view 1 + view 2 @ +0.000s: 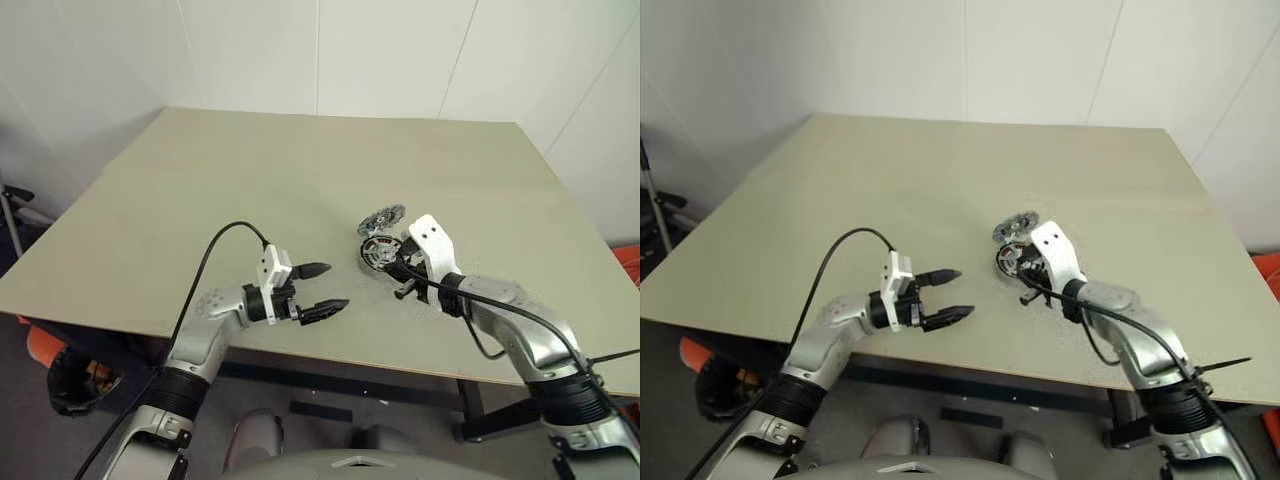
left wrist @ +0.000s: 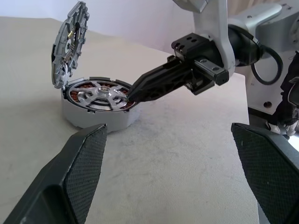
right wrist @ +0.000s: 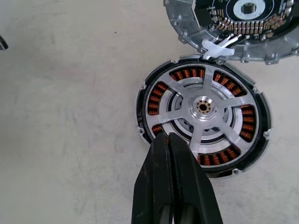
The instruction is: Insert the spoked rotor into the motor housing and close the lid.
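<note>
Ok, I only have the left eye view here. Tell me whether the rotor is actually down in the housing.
Observer: Yes. In the right wrist view the spoked rotor sits inside the motor housing, copper windings showing between its spokes.
Operator: Now give me the right gripper's fingers.
Observer: The right gripper is shut, fingers pressed together, tips at the rotor's rim.
Operator: Report the lid.
Observer: The lid stands open, tilted up from the housing's far edge in the left wrist view, not yet closed.
Operator: And the left one.
Observer: The left gripper is open and holds nothing, pointing toward the housing from a short way off.
</note>
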Controlling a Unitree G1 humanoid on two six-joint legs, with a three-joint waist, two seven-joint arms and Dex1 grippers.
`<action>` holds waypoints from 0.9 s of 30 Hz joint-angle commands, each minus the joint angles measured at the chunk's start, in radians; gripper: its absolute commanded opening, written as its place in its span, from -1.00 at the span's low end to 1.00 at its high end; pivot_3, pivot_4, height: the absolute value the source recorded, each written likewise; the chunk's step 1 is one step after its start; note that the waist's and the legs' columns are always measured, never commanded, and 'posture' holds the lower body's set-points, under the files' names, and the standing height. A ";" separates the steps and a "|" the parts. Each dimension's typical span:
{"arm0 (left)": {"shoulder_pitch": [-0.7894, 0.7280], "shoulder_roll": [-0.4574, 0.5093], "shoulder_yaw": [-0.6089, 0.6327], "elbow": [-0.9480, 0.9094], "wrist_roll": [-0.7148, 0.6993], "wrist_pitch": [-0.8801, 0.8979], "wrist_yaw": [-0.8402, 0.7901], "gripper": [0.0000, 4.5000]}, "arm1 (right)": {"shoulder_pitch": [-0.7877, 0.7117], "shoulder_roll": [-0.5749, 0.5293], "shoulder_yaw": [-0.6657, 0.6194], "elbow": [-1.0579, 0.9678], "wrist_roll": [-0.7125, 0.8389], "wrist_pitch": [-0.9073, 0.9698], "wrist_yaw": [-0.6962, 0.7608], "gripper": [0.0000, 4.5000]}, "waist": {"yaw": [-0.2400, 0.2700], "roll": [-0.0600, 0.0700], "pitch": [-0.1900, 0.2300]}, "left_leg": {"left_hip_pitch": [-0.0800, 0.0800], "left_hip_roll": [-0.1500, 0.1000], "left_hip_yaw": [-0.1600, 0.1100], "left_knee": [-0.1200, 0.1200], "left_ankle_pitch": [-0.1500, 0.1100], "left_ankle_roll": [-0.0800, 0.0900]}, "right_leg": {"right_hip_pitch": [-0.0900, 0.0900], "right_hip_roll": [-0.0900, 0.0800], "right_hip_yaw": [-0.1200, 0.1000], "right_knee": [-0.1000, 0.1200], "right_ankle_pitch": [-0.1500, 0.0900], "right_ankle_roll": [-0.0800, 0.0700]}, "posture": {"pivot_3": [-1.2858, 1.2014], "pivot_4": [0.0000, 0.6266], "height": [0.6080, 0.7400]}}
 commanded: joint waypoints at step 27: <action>-0.015 -0.017 0.011 -0.072 -0.028 0.062 0.049 1.00 | -0.247 -0.152 0.265 0.217 -0.281 -0.259 0.517 -0.13 | 0.000 0.000 0.000 | -0.001 0.002 0.002 0.004 -0.002 0.003 | -0.001 0.000 0.000 0.001 0.002 -0.004 | 0.03 -1.00 1.00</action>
